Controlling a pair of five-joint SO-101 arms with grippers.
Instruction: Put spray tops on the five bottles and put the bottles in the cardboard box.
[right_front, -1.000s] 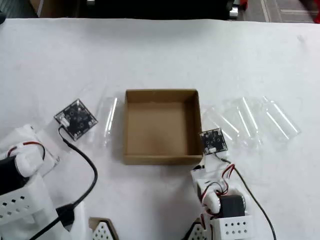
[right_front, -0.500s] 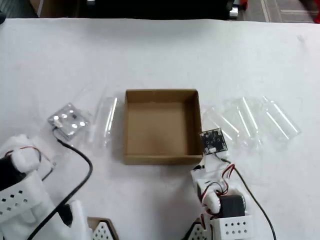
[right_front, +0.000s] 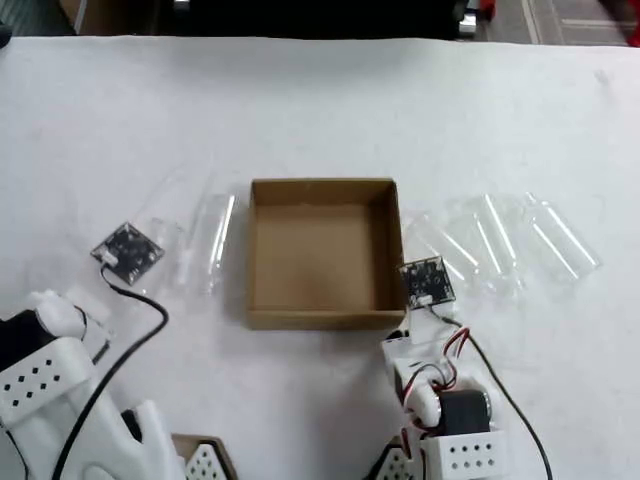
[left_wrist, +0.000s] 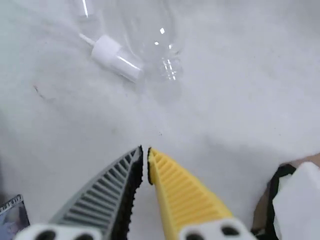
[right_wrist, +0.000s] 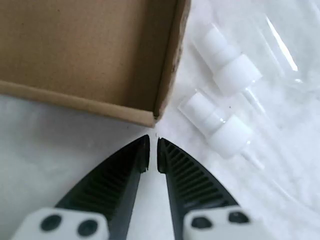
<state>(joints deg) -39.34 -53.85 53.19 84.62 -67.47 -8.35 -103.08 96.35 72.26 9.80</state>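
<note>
Currently, cardboard box (right_front: 323, 312): sitting open-topped at mid-table, plain brown, standing empty.
left-side bottles (right_front: 215, 240): lying flat just beside the box's left wall, clear plastic, count hard to tell.
right-side bottles (right_front: 495, 240): lying fanned in a row just beside the box's right wall.
left gripper (left_wrist: 145, 152): hovering over bare tablecloth (right_front: 320, 110), grey and yellow fingers leaving only a thin slit, gripping nothing.
spray top (left_wrist: 112, 54): lying on its side ahead of the left gripper, well apart from the fingertips, just beside the open neck of an uncapped bottle (left_wrist: 169, 70).
right gripper (right_wrist: 153, 142): hanging just short of the box's near right corner, black fingers nearly meeting, gripping nothing.
two spray tops (right_wrist: 231, 67) (right_wrist: 220, 125): lying side by side just outside the box wall, between that wall and a clear bottle (right_wrist: 282, 40).
in the way, right: box corner standing directly ahead of the fingertips, nearer spray top lying just off to one side.
in the way, left: bare cloth stretching between fingertips and spray top.
left camera board (right_front: 128, 250): hanging over the cloth beside the left-side bottles, trailing a black cable (right_front: 135, 325).
right camera board (right_front: 427, 282): overlapping the box's near right corner from above, trailing a black cable (right_front: 455, 345).
writing: anything on the boards being too small for reading.
</note>
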